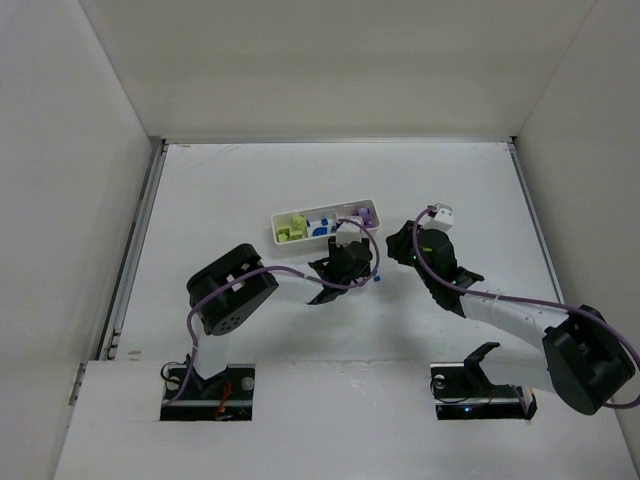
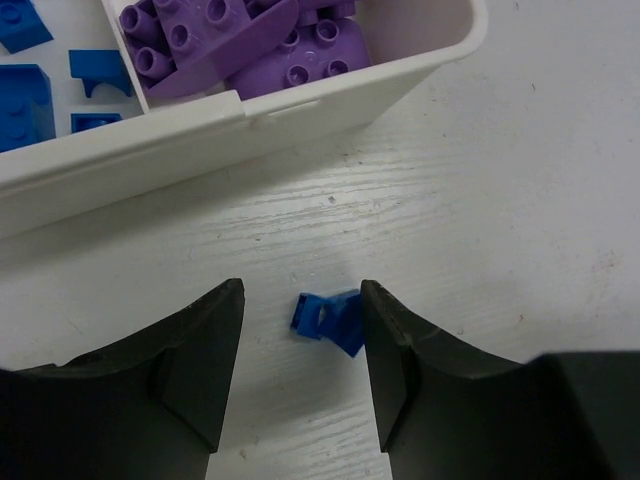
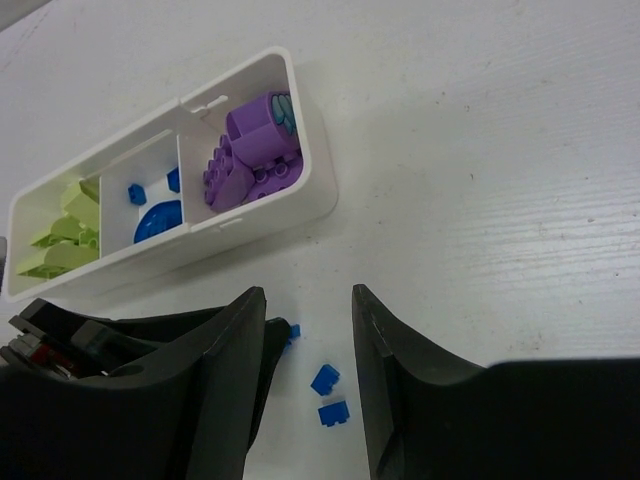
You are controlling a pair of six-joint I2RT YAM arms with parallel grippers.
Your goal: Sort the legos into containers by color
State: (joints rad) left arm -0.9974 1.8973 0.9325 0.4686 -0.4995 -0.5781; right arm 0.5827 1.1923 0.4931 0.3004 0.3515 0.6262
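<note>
The white three-compartment tray (image 1: 276, 230) (image 2: 150, 150) (image 3: 322, 175) holds lime legos (image 3: 65, 235), blue legos (image 3: 158, 220) (image 2: 25, 100) and purple legos (image 3: 255, 160) (image 2: 240, 45), one color per compartment. My left gripper (image 1: 368, 272) (image 2: 302, 290) is open just in front of the tray. A small blue lego (image 2: 328, 318) lies on the table between its fingers, touching the right one. My right gripper (image 1: 398, 246) (image 3: 307, 292) hangs open above the table and holds nothing. Two more loose blue legos (image 3: 324, 378) (image 3: 334, 413) lie beside my left gripper.
White walls close in the table on the left, right and back. The left arm's dark finger (image 3: 272, 350) reaches into the right wrist view, close to the loose blue bricks. A white-capped part (image 1: 440, 213) sits on the right arm's wrist.
</note>
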